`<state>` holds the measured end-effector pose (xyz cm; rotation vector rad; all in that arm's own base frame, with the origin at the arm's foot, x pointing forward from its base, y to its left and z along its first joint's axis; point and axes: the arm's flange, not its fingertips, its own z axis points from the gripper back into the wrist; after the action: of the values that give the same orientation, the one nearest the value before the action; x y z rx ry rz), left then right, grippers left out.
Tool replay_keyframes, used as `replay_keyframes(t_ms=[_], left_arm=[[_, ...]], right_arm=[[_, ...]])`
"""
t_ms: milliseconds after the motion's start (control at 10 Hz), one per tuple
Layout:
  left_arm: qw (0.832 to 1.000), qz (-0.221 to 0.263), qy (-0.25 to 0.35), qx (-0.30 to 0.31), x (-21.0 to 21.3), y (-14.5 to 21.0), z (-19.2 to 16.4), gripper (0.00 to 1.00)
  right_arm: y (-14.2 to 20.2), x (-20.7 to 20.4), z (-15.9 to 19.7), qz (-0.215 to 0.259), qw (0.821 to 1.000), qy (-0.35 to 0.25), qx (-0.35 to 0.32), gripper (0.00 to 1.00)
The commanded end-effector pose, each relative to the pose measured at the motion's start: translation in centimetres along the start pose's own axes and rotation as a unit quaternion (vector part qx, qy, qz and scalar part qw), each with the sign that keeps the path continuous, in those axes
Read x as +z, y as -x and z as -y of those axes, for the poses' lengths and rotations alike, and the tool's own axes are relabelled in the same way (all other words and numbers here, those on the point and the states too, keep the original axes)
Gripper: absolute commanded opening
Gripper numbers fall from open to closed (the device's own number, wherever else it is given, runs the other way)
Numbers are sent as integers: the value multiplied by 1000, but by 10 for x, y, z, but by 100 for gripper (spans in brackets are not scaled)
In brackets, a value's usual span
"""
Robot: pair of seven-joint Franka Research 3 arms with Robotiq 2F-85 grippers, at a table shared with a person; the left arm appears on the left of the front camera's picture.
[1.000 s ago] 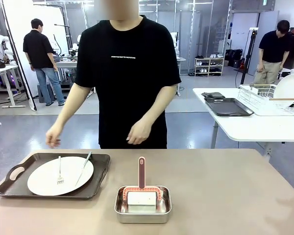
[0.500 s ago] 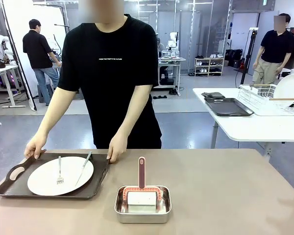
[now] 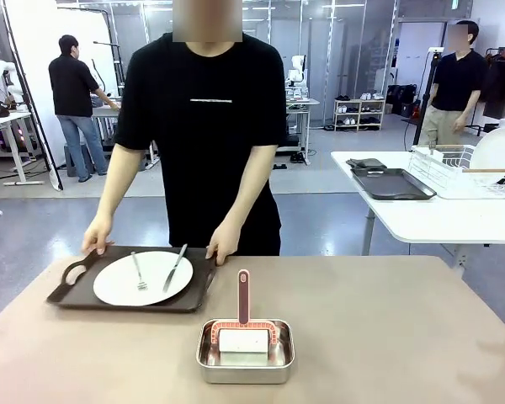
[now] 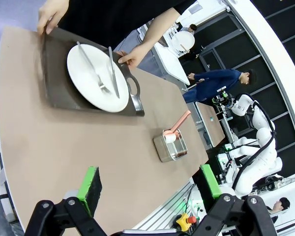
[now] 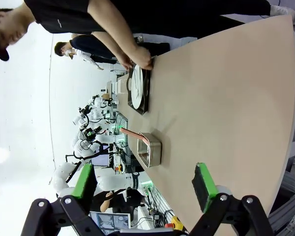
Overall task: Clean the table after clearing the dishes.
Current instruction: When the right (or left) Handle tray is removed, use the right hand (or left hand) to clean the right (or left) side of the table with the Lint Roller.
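Tray with plate, fork and knife: far edge of tabletop, left of middle. Person's hands grip its far corners. Steel pan mid near edge. Left gripper and right gripper wide, holding nothing.

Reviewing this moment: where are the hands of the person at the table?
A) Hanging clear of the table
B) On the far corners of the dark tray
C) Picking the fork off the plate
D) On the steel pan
B: one hand and the other hand sit on the far corners of the dark tray, which carries the white plate with fork and knife; the steel pan is untouched.
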<state>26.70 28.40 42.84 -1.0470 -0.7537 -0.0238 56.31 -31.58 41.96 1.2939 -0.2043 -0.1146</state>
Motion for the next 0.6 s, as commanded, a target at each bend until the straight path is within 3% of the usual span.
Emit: replay_keyframes(t_ms=[0, 500], left_arm=[[1000, 4, 6, 0, 2, 1, 1, 100], [1000, 4, 6, 0, 2, 1, 1, 100]], right_arm=[[1, 0, -1, 1, 1000, 0, 0, 100], [1, 0, -1, 1, 1000, 0, 0, 100]])
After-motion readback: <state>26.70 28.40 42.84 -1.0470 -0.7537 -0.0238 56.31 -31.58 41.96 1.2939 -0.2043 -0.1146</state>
